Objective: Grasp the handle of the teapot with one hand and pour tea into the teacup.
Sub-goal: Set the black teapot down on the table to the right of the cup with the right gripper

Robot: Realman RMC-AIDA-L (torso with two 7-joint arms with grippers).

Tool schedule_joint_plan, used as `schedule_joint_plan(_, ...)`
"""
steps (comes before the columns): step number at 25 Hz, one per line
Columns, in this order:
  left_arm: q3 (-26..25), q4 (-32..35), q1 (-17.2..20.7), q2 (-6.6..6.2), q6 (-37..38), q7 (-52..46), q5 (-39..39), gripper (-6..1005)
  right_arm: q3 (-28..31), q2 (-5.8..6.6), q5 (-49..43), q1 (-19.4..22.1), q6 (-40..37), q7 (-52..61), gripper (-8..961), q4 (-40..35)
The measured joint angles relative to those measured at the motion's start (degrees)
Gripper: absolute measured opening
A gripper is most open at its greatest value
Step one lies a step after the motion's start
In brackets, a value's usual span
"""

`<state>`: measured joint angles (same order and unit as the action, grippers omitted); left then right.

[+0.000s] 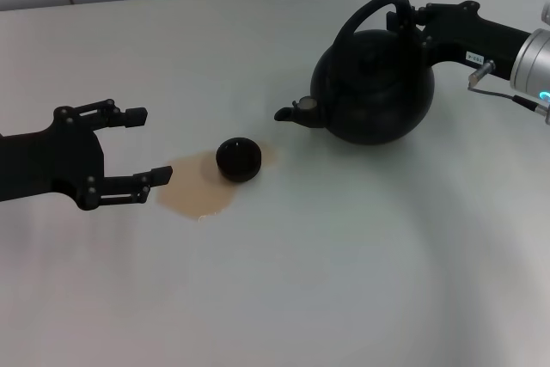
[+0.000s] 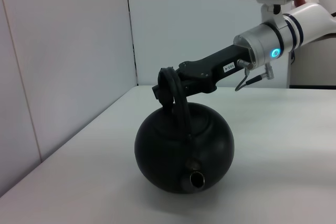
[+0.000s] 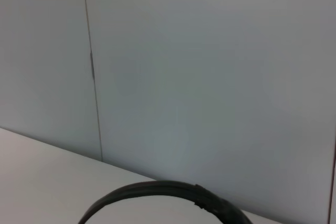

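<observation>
Head view: teapot (image 1: 374,83) on desk (image 1: 344,281) at far right, spout toward teacup (image 1: 238,159), which sits at edge of tan tea puddle (image 1: 199,193). Right gripper (image 1: 411,16) pinching handle (image 1: 361,16); left gripper (image 1: 150,145) spread, near cup. Left wrist view: pot tilted, handle clamped. Right wrist view: handle arc, wall (image 3: 210,77).
</observation>
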<state>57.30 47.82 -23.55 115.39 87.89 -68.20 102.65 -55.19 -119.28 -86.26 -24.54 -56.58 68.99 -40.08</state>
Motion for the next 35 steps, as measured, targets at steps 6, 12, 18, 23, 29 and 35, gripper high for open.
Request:
schedule_joint_plan(6,0.00,0.00,0.00,0.01,-0.13,0.00,0.00,829,-0.01,0.06,-0.07,0.06,0.13,0.00,192,0.43)
schedule_joint_plan(12,0.00,0.09,0.00,0.07,-0.18,0.00,0.00,829,0.04,0.11,-0.12,0.03,2.01,0.09,200,0.98)
schedule_joint_plan(18,0.00,0.53,0.00,0.16,-0.09,0.00,0.00,829,0.12,0.14,-0.14,0.04,2.06,0.41,207,0.98)
schedule_joint_plan(23,0.00,0.83,0.00,0.18,0.09,0.00,0.00,829,0.54,0.17,-0.14,0.05,1.91,0.49,213,0.88)
schedule_joint_plan(29,0.00,1.12,0.07,0.26,0.10,0.00,0.00,829,0.77,0.10,0.26,0.44,1.53,0.55,342,0.50)
schedule_joint_plan(35,0.00,1.21,0.15,0.27,0.09,0.00,0.00,829,0.52,0.10,0.15,0.54,1.23,0.78,515,0.44)
